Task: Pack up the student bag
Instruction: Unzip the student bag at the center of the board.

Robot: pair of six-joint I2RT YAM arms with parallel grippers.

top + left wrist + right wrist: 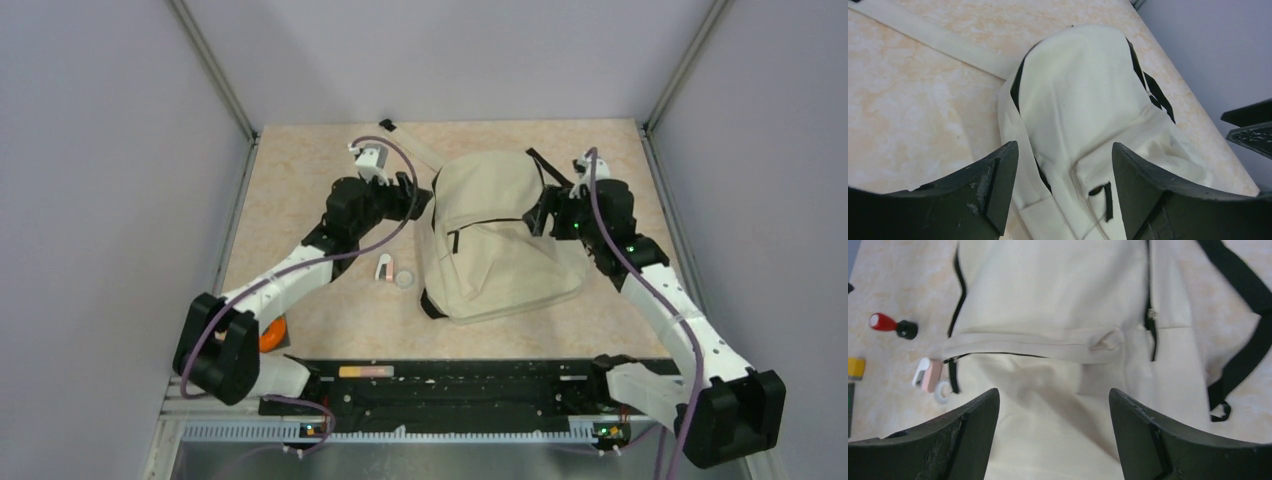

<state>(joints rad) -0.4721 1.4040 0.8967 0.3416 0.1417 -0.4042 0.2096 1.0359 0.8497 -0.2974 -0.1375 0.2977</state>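
The big cream student bag (500, 250) lies between the two pincers. It sits just under and ahead of the left pincer (1064, 165), whose fingers are wide apart and hold nothing. The right pincer (1054, 407) hangs over the bag, wide apart too.

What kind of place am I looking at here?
Probably a robot test booth: plain grey walls enclose a marbled table, and a left arm and right arm flank a beige backpack.

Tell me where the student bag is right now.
Top view: the student bag lies flat right of the table centre, between the left gripper and the right gripper, a pink-and-white item just off its left edge.
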